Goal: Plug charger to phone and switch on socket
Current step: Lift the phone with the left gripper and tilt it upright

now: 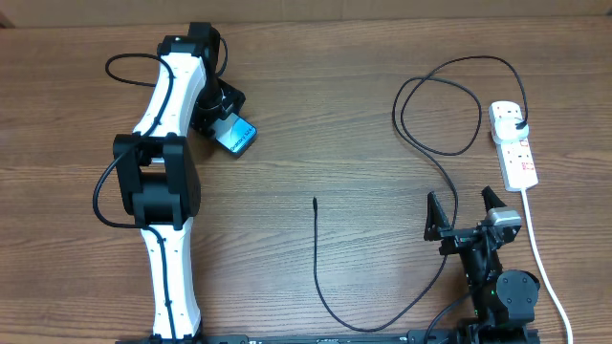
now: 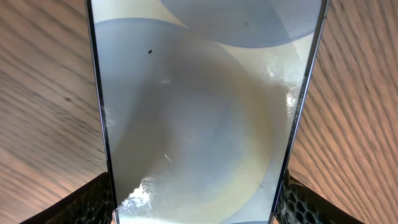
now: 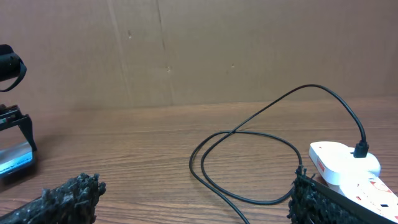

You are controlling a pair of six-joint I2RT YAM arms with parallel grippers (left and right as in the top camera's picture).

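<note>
Phone (image 1: 239, 137) mostly hidden under my left gripper (image 1: 222, 121), fingers (image 2: 87, 208) clamped on its edges, right gripper (image 1: 466, 212) splayed wide just beside power strip (image 1: 516, 153), charger cable (image 1: 325, 287) tip too small for me to make out.

prob. robotics lab, wood-grain table (image 1: 316, 115), cardboard backdrop (image 3: 199, 50), white-black robot arm (image 1: 164, 96) on it

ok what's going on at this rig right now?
The left gripper is closed on the phone left of centre on the table, with a finger on each long edge. The charger is plugged into the socket on the right, but its free connector tip lies loose mid-table, not in the phone. The right gripper hangs open near the socket, holding nothing. The socket's switch state is too small to tell.
</note>
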